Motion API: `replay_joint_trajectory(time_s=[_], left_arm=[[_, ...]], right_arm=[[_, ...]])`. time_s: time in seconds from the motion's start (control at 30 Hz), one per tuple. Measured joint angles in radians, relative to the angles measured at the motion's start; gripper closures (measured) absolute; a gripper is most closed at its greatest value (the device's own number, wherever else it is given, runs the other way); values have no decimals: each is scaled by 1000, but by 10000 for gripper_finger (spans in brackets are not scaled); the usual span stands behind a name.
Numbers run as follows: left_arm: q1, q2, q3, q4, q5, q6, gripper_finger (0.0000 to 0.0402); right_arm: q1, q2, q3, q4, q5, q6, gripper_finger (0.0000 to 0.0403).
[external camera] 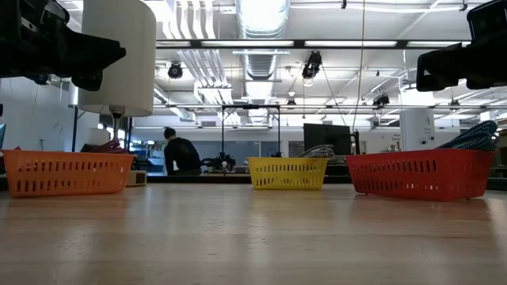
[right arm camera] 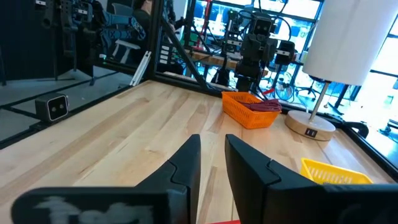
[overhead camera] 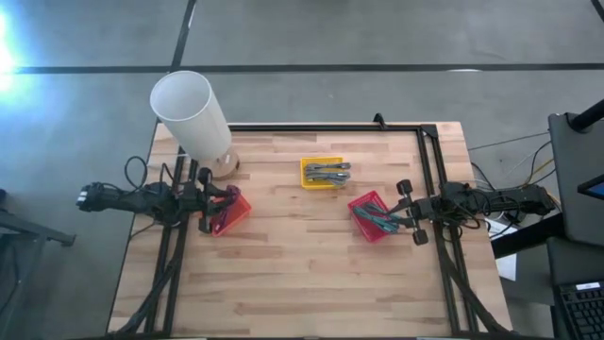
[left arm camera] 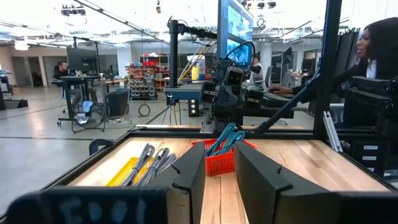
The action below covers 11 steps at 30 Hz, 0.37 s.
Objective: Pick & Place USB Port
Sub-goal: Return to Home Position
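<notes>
Three small baskets rest on the wooden table. The orange basket (overhead camera: 229, 212) holds dark red cables, the yellow basket (overhead camera: 322, 173) holds grey cables, and the red basket (overhead camera: 371, 216) holds teal cables (left arm camera: 225, 137). My left gripper (overhead camera: 209, 200) hovers at the orange basket's left side, open and empty, fingers pointing toward the table's right. My right gripper (overhead camera: 405, 212) hovers at the red basket's right side, open and empty, pointing toward the table's left. In the right wrist view its fingers (right arm camera: 211, 163) face the orange basket (right arm camera: 251, 109).
A white lamp (overhead camera: 192, 115) stands on a round wooden base near the far left corner, just behind the orange basket. A black frame (overhead camera: 429, 151) runs along the table's far and side edges. Bare wood lies between the baskets and toward the near edge. A person (left arm camera: 373, 43) sits beyond the table.
</notes>
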Motion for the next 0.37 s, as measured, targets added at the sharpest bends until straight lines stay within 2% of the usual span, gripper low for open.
replay_joint_trajectory(time_s=[0.37], left_arm=[[0,0,0,0,0,0,307]], right_arm=[[0,0,0,0,0,0,319]])
